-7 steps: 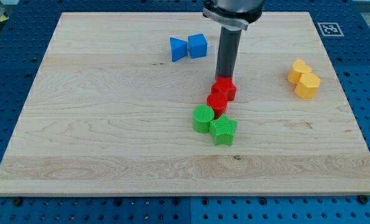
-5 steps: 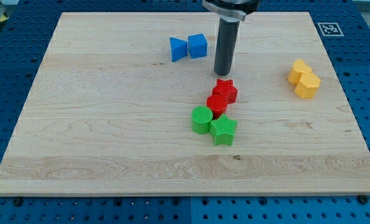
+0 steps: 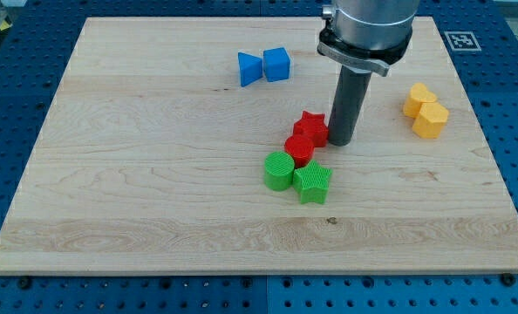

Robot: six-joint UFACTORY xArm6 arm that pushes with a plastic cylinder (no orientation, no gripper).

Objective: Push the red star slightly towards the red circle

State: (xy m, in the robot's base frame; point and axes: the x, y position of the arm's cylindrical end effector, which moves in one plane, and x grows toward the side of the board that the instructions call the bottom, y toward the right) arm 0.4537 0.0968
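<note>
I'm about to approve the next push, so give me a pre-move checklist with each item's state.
1. My tip on the board beside the red star, at its right in the view: ok.
2. Red star against the red circle: ok, they look to be touching.
3. Tip actually pressing on the star: cannot tell.
4. Green circle and green star crowd the red circle from below: not ok, further pushing may shift them.
5. Blue blocks and yellow blocks well away: ok.
</note>
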